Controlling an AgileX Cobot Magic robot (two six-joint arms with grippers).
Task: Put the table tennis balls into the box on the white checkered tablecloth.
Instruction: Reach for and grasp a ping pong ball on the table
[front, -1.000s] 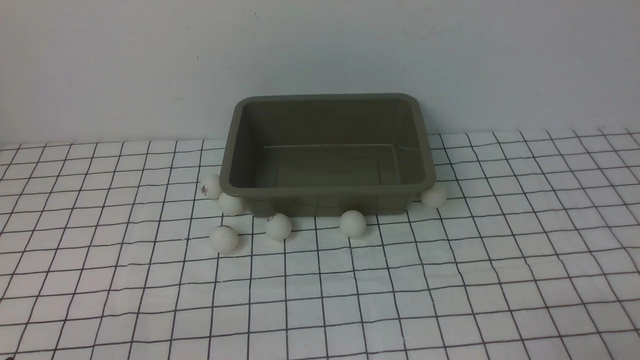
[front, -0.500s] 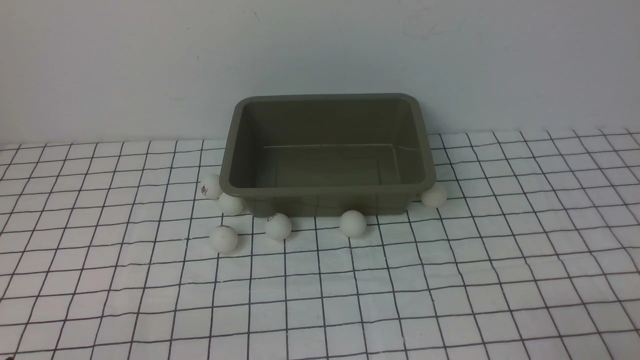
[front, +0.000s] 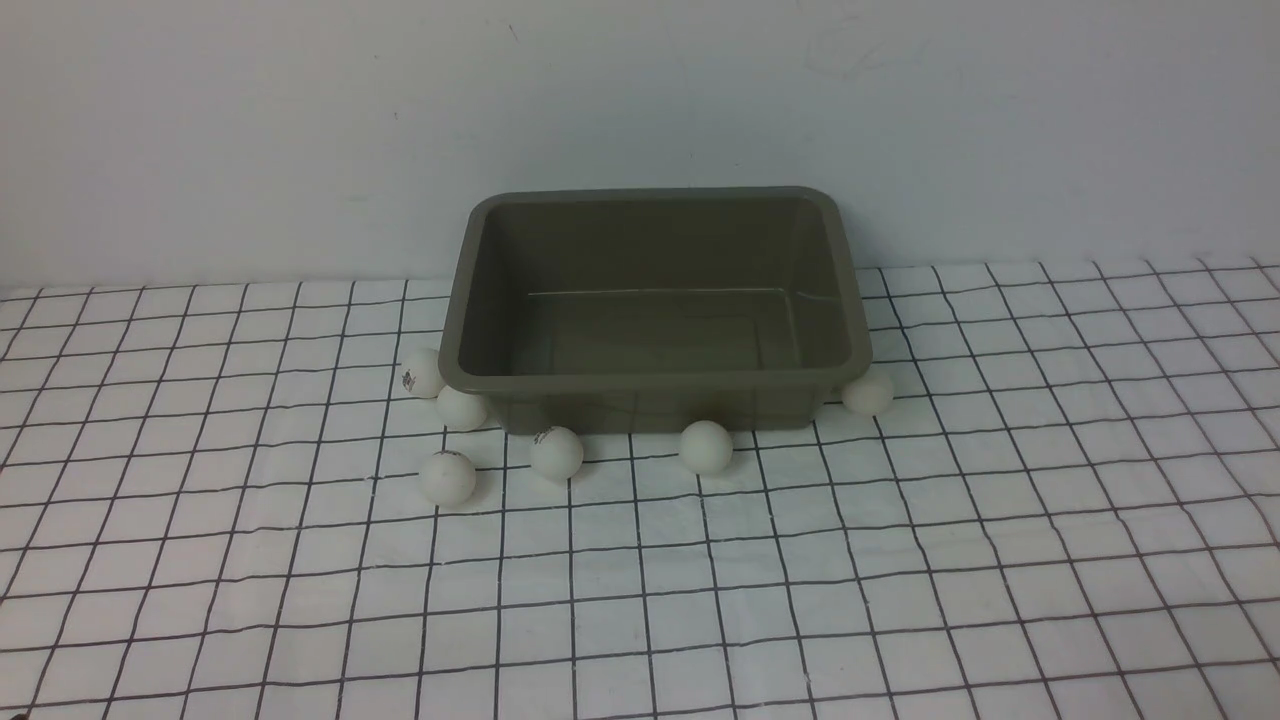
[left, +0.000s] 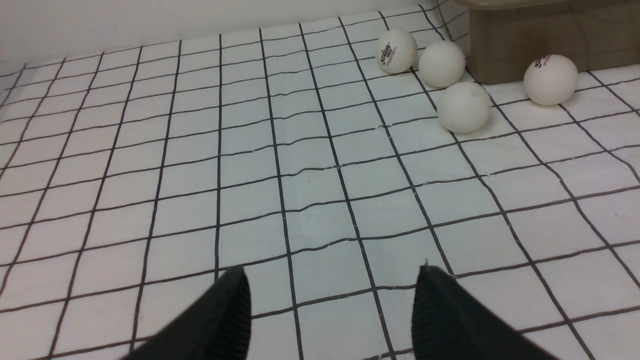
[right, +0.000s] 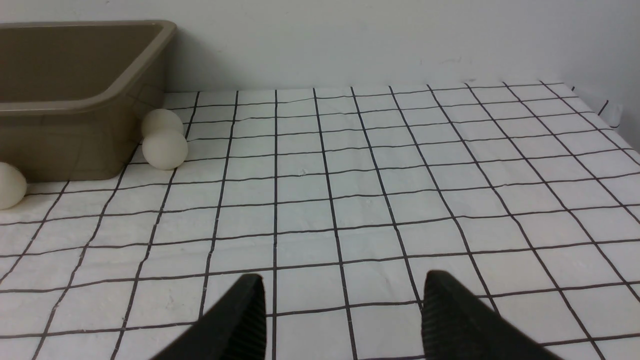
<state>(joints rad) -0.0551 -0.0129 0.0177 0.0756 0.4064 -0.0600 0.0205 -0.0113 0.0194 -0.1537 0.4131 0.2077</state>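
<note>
- Sitting on the white checkered tablecloth (front: 700, 600), outside the box (front: 655, 381), are all the table tennis balls (front: 556, 452) the cameras catch. The front view shows six.
- Four of them bunch around the box's front-left corner. Two are one behind the other right at the corner, one is just in front of the near wall, and one sits a bit further out on the cloth.
- Another ball rests by the middle of the near wall, and one is tucked at the front-right corner.
- The box is an olive-grey tub, upright, set toward the back of the cloth near the wall (front: 640, 100).
- The left gripper (left: 332, 277) has its black jaws spread wide with nothing between them. It's over bare cloth, well apart from the balls. Whether the tips touch the cloth, can't tell.
- The right gripper (right: 345, 281) is the same deal: jaws wide apart, holding nothing, over bare grid squares, well away from the box.
- The cloth is white with a thin black grid and a bit wrinkly. The wall behind is plain and pale.
- The right wrist view shows two balls at the right corner, one behind the other, where the front view only shows one.
- The left wrist view picks up printed logos on two balls near the left corner.
- Both grippers only show up in their own wrist views.
</note>
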